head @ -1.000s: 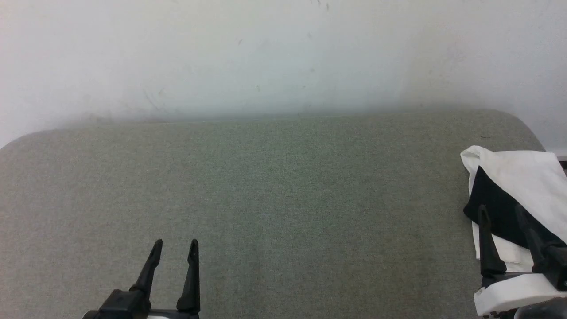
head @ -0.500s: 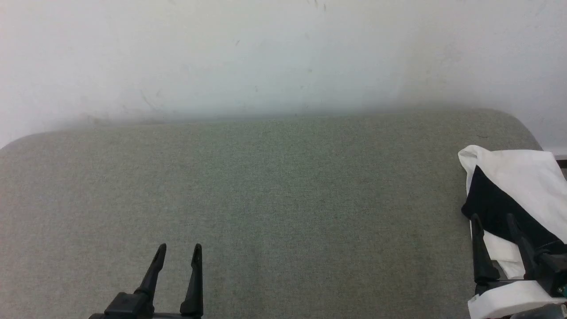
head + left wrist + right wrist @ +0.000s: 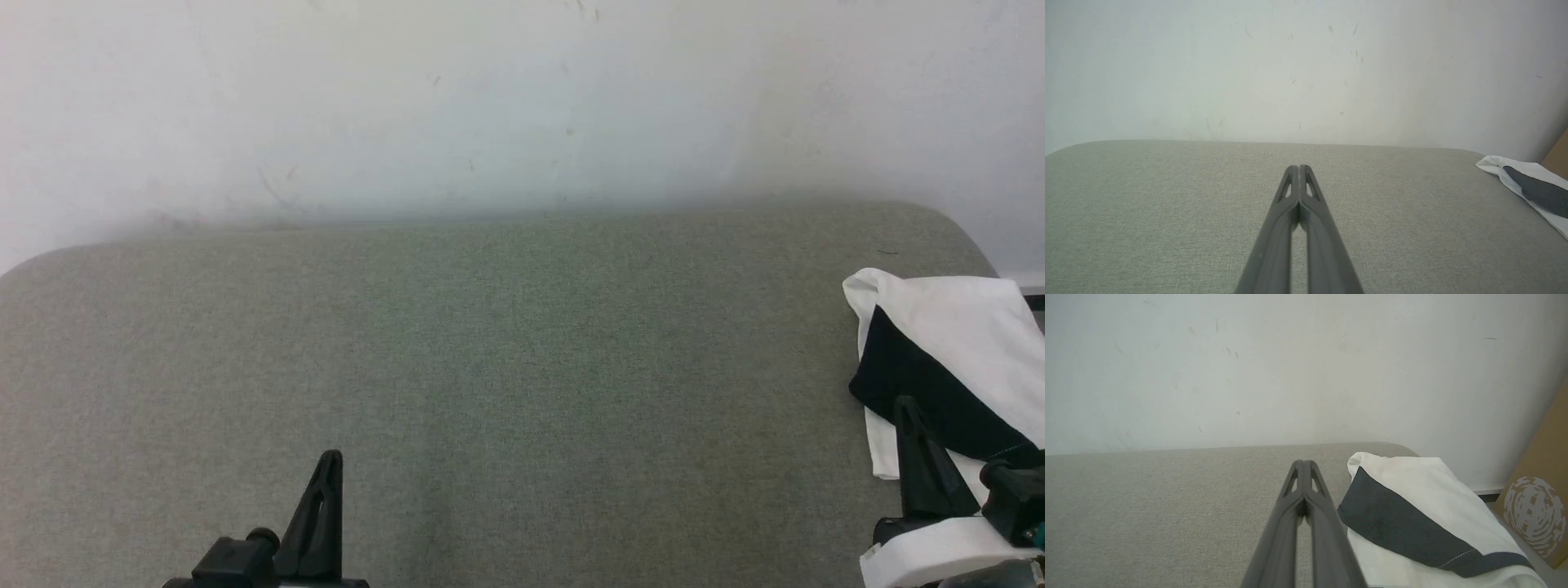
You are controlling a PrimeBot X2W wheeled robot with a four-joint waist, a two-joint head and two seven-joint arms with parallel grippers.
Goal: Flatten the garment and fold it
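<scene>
Garment (image 3: 955, 318) lies bunched at the far right end of the grey-green pad (image 3: 522, 343), close to the pad's rounded back corner. It is not flattened. White cloth is doubled over itself, and a black band (image 3: 1392, 514) runs diagonally across it. A thin stitch line shows at the band's lower end in the right wrist view. In the left wrist view the garment is a small white and dark strip at the right edge.

Left gripper (image 3: 331, 461) sits at the lower left of the head view, over the pad and well apart from the garment. Its two fingers are pressed together at the tips, with only a narrow slit lower down in the left wrist view. It is clenched on nothing.

Right gripper (image 3: 906, 406) sits at the lower right of the head view, and its dark fingers overlap the black band in that view. In the right wrist view the fingers meet at the tips, just beside the garment's left border, and point toward the wall (image 3: 522, 98). No cloth is pinched between them. It is clenched with nothing held. Whether a finger's side touches the cloth cannot be told.

The wall is pale and scuffed and stands right behind the pad. Brown cardboard (image 3: 1541, 486) with a pale round print stands beyond the garment, at the right of the right wrist view.
</scene>
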